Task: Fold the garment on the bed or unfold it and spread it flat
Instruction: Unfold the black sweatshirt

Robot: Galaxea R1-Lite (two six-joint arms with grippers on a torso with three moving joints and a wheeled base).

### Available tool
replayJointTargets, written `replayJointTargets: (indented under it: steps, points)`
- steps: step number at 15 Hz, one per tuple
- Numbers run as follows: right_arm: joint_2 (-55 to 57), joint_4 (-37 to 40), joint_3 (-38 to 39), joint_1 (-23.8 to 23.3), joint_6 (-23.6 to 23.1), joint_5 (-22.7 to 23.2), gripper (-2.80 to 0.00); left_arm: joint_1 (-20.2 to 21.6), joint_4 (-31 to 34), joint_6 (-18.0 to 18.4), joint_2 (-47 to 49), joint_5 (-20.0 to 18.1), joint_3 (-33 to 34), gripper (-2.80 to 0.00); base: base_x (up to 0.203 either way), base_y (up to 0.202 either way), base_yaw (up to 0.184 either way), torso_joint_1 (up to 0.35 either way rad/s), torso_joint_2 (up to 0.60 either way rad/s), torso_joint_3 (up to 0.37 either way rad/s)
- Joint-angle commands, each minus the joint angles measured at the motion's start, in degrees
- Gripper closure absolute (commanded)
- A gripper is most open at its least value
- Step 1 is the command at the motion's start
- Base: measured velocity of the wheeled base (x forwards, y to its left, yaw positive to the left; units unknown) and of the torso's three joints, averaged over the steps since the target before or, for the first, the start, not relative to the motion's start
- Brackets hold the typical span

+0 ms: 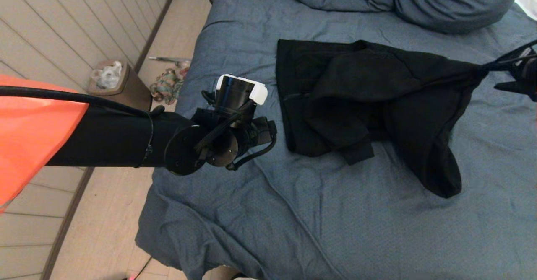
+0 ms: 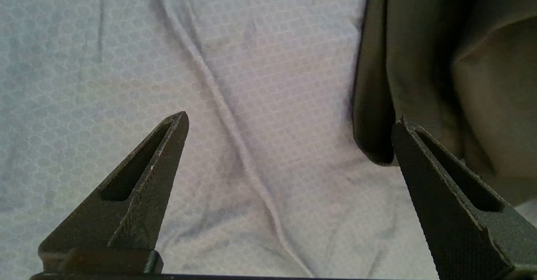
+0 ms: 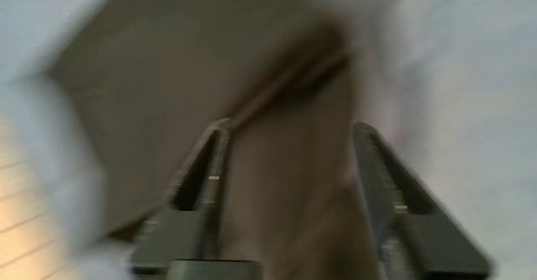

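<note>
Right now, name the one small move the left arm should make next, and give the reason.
Probably ease the left gripper sideways so its open jaws straddle the hoodie's near edge, then close. It hangs over the bare bed with that edge beside one jaw, while the right gripper pulls the far corner taut.

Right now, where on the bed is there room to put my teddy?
The near half of the bed, below the garment, is bare duvet. So is the strip between the garment and the pillows. The middle is crowded by the garment.
</note>
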Motion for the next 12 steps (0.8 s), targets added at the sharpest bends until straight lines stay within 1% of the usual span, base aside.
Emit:
replayJointTargets:
  steps: [1, 2, 3, 4, 5, 8, 12]
  points:
    - [-7.3, 0.7, 3.1, 0.3, 3.3, 6.2, 0.00, -0.2, -0.1, -0.2, 1.1, 0.1, -0.3, -2.80, 0.000, 0.000, 0.000, 0.000, 0.00, 0.000]
    - [-9.8, 0.8, 6.5, 0.6, 5.4, 9.0, 0.00, -0.4, -0.1, -0.2, 1.9, 0.1, -0.8, -2.80, 0.000, 0.000, 0.000, 0.000, 0.00, 0.000]
    - [-11.5, 0.8, 10.0, 0.8, 6.5, 11.6, 0.00, -0.6, 0.0, -0.1, 2.8, 0.1, -1.3, -2.80, 0.000, 0.000, 0.000, 0.000, 0.00, 0.000]
    - [-13.1, 0.7, 13.6, 1.1, 7.1, 13.7, 0.00, -0.8, 0.0, 0.0, 3.9, 0.1, -2.4, -2.80, 0.000, 0.000, 0.000, 0.000, 0.00, 0.000]
    - [-14.1, 0.3, 16.7, 1.9, 7.4, 14.9, 0.00, -1.1, 0.1, 0.0, 5.0, 0.1, -4.1, -2.80, 0.000, 0.000, 0.000, 0.000, 0.00, 0.000]
    - [-14.7, -4.7, 24.1, 3.5, 7.7, 15.7, 0.00, -3.1, 0.9, 0.2, 7.2, 0.0, -9.3, -2.80, 0.000, 0.000, 0.000, 0.000, 0.00, 0.000]
    - [-17.2, -6.2, 30.6, 3.5, 7.2, 16.0, 0.00, -6.8, 4.1, 0.5, 12.6, 0.0, -17.4, -2.80, 0.000, 0.000, 0.000, 0.000, 0.00, 0.000]
